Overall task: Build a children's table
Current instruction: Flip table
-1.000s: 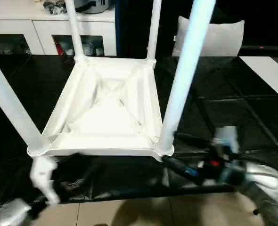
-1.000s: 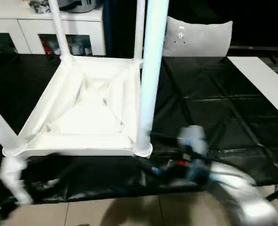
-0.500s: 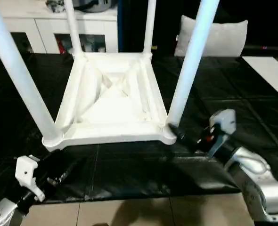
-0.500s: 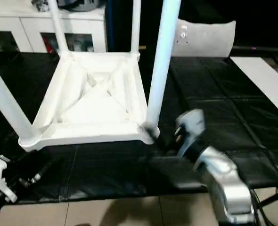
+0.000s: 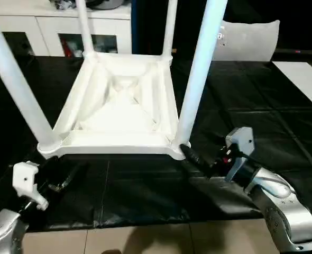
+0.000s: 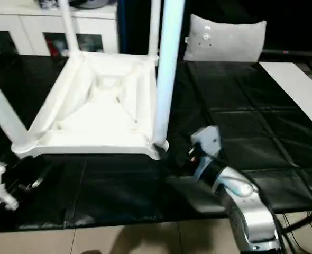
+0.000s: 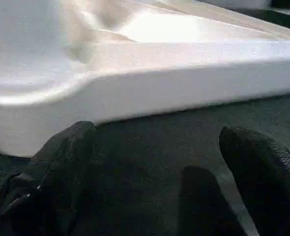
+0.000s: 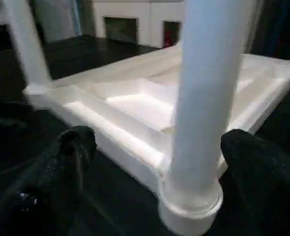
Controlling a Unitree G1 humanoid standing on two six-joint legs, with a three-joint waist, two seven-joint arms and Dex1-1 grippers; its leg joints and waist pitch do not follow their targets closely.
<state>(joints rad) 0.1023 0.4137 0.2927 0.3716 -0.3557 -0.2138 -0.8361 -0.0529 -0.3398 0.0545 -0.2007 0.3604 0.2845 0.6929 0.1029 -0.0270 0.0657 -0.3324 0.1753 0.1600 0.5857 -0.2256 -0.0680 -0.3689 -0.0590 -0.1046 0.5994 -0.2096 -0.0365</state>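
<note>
Left eye view: black mat (image 5: pixel 262 121) covers work surface. White table top (image 5: pixel 119 106) lies upside down on mat, toward its far edge, four legs (image 5: pixel 198 79) sticking up. Grey cushion (image 5: pixel 248 39) at far edge. Right gripper (image 8: pixel 155 162), fingers wide apart, either side of near right leg. Left gripper (image 7: pixel 155 162), fingers apart, at near left corner.

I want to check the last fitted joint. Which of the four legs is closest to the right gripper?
The near right leg: its socket sits between the right gripper's open fingers. The other three stand at farther corners.
</note>
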